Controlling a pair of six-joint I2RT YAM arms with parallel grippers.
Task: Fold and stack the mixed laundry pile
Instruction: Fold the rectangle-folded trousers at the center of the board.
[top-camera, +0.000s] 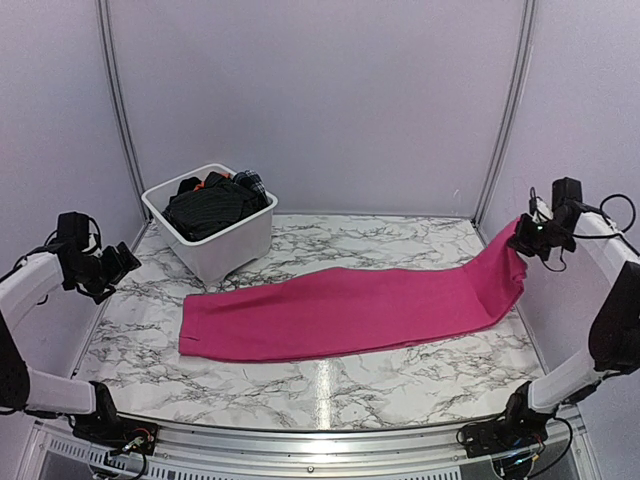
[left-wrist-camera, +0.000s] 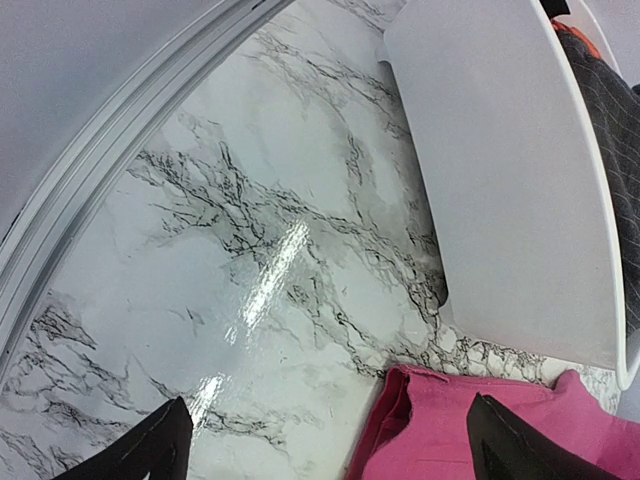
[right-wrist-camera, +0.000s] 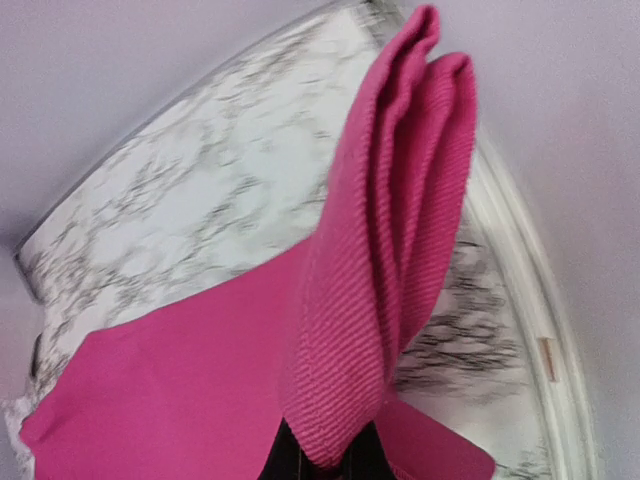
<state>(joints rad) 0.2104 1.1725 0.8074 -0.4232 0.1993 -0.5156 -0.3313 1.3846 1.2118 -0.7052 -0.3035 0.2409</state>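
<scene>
Currently, the task is at an early stage: the magenta cloth (top-camera: 340, 310) lies lengthwise on the table (top-camera: 300, 385), and no stack exists. The right pincer (top-camera: 527, 235) is clenched on its raised right end; the left pincer (top-camera: 118, 262) is released, empty. The black pinstriped shirt (top-camera: 208, 208) lies unfolded in the white tub (top-camera: 235, 242); pieces beneath it are hidden.
</scene>
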